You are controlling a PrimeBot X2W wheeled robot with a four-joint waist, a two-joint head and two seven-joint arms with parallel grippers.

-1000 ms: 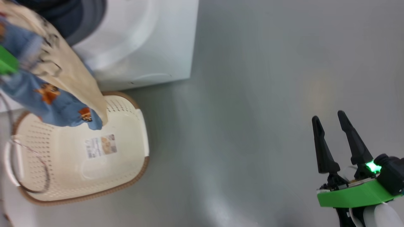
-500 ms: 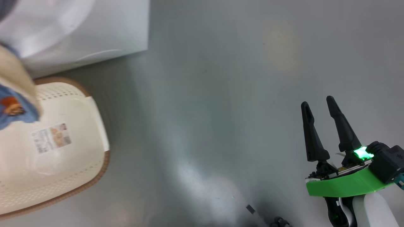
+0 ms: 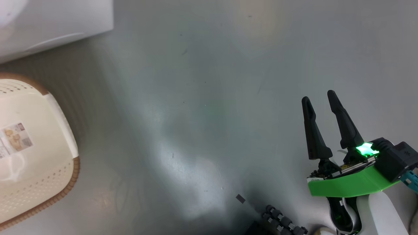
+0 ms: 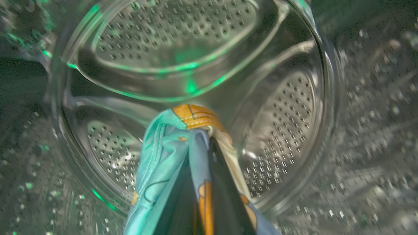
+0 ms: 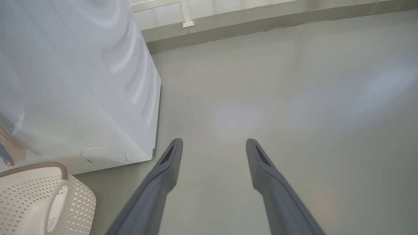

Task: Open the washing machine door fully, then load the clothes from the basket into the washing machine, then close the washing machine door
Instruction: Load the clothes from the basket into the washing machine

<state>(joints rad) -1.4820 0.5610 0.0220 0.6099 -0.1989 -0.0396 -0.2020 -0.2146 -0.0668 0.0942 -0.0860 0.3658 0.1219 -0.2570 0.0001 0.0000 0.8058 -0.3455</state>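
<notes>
Loading step here. My left gripper [image 4: 211, 143] is clamped tight on the clothes [image 4: 163, 156], deep inside the drum [image 4: 287, 130]. Right gripper [image 3: 317, 95] hangs spread wide over the floor [image 3: 196, 98], holding nothing. The basket [image 3: 62, 130] looks bare where I can see it. Next I reckon: let go, back out, then shut the door.

We see light-blue clothes [image 4: 163, 156] with orange patches, a cream perforated basket [image 3: 36, 186] rimmed in woven brown, a white washing machine [image 5: 72, 98] and a glossy grey floor [image 3: 196, 81].
</notes>
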